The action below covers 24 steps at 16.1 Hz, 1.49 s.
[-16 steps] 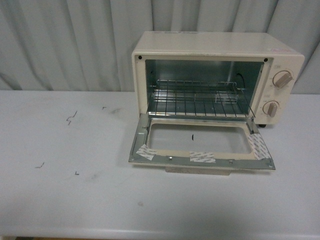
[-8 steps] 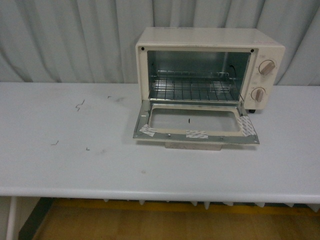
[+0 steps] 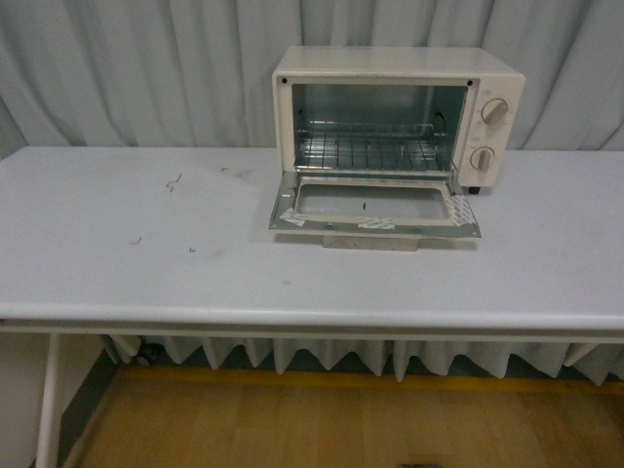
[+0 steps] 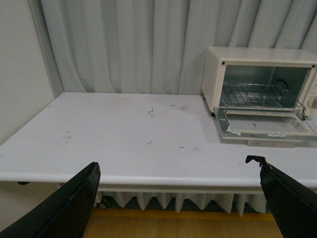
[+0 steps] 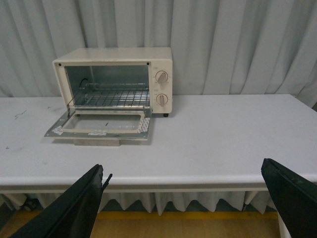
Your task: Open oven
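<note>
The cream-white oven [image 3: 390, 62] stands at the back of the table, right of centre. Its glass door [image 3: 375, 207] lies folded down flat in front of it, and the wire rack [image 3: 370, 152] shows inside. Two round knobs [image 3: 495, 110] sit on its right panel. Neither arm shows in the front view. My left gripper [image 4: 176, 166] is open, held off the table's front edge, with the oven [image 4: 257, 55] far off beyond one finger. My right gripper [image 5: 183, 168] is open too, also off the front edge, well away from the oven [image 5: 114, 53]. Both hold nothing.
The long white table [image 3: 146, 263] carries a few small dark marks [image 3: 174, 181]. Grey curtains [image 3: 136, 68] hang behind it. Wooden floor [image 3: 292, 419] shows under the front edge, and a table leg [image 3: 47, 400] stands at the left. A pale wall [image 4: 20, 64] borders the table's left end.
The front view has drawn back: the oven looks smaller and farther, and the table's front edge and the floor have come into view. The oven door stays down.
</note>
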### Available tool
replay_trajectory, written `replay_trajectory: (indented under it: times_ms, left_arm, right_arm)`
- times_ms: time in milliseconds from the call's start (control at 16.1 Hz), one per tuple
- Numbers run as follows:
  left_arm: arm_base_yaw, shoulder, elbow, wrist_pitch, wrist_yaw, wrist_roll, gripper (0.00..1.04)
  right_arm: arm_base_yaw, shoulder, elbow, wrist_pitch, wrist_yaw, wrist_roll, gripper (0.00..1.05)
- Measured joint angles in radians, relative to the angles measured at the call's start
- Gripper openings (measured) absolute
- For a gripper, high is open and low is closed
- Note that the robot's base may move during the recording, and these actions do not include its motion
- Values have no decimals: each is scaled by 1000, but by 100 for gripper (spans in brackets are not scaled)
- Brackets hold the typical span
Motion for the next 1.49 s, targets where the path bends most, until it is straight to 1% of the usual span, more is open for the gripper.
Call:
replay_trajectory:
  times_ms: [1488]
  left_arm:
    - [0, 0, 0, 2, 1, 0, 98]
  right_arm:
    - [0, 0, 0, 2, -1, 0, 98]
